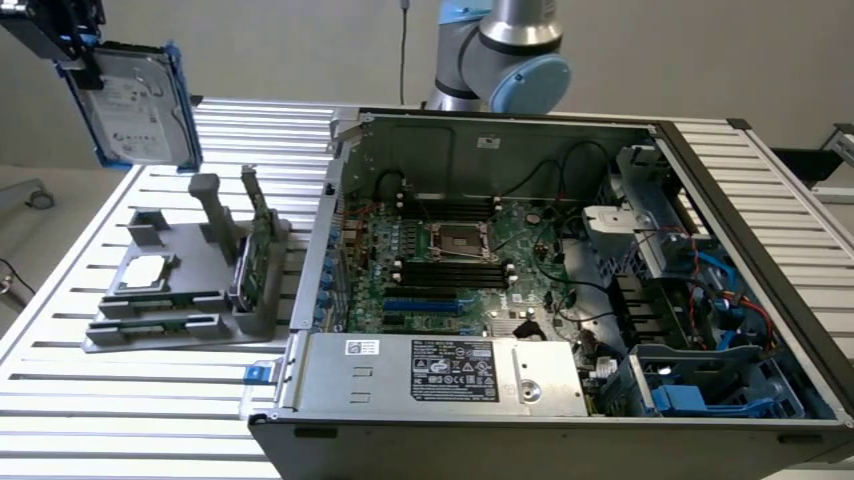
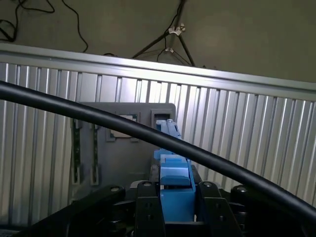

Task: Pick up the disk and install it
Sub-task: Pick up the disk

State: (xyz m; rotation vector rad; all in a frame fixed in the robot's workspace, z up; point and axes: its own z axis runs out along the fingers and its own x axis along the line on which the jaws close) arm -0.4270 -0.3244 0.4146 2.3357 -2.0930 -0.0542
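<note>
The disk, a silver-grey hard drive with a white label and a blue carrier frame, hangs upright in the air over the far corner of the slatted table, at the exterior view's left. My gripper is shut on its upper edge. In the wrist view the disk's blue frame sits clamped between my two black fingers, with my gripper closed on it. The grey holder lies on the table far below.
A grey holder on the table carries a small square chip and an upright green circuit stick. The open computer case has blue drive bays at its near corner, at the exterior view's right. A black cable crosses the wrist view.
</note>
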